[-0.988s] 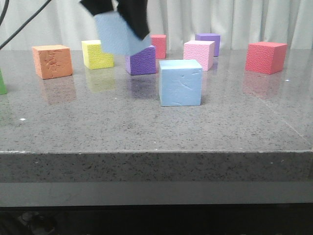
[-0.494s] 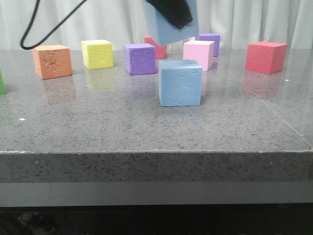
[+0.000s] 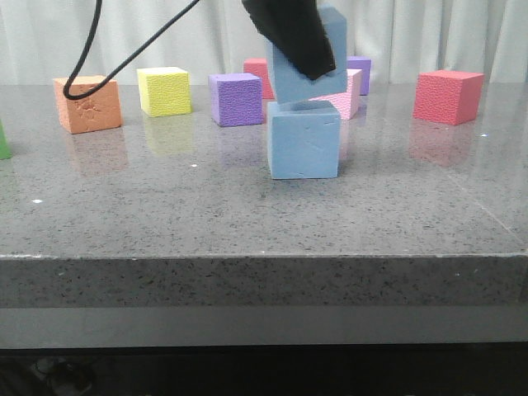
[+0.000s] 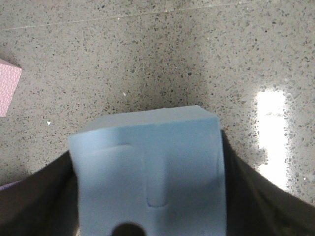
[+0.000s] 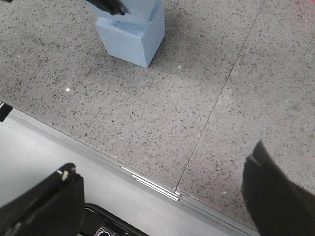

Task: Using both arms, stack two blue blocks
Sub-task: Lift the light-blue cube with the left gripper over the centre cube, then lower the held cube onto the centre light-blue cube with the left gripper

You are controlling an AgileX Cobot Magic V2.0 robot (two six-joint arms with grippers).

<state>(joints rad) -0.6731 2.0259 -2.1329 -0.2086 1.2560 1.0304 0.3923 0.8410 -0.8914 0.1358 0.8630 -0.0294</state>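
Observation:
One sky-blue block [image 3: 304, 139] stands on the grey table near the middle. My left gripper [image 3: 290, 33] is shut on the second blue block [image 3: 318, 73], held tilted directly above the first, its lower edge at or just above the first's top. In the left wrist view the held block [image 4: 147, 177] fills the space between the dark fingers [image 4: 37, 196]. In the right wrist view both blue blocks [image 5: 133, 34] show at the far side. My right gripper [image 5: 162, 196] is open and empty over the table's front edge.
Behind stand an orange cube [image 3: 87, 104], a yellow cube [image 3: 164, 91], a purple cube [image 3: 235, 99], a pink cube [image 3: 351, 92], a second purple cube [image 3: 360, 68] and two red cubes [image 3: 449, 96], [image 3: 256, 66]. A black cable [image 3: 87, 49] hangs at left.
My left gripper has carried the blue block to the right, from above the purple cube to just over the standing blue block.

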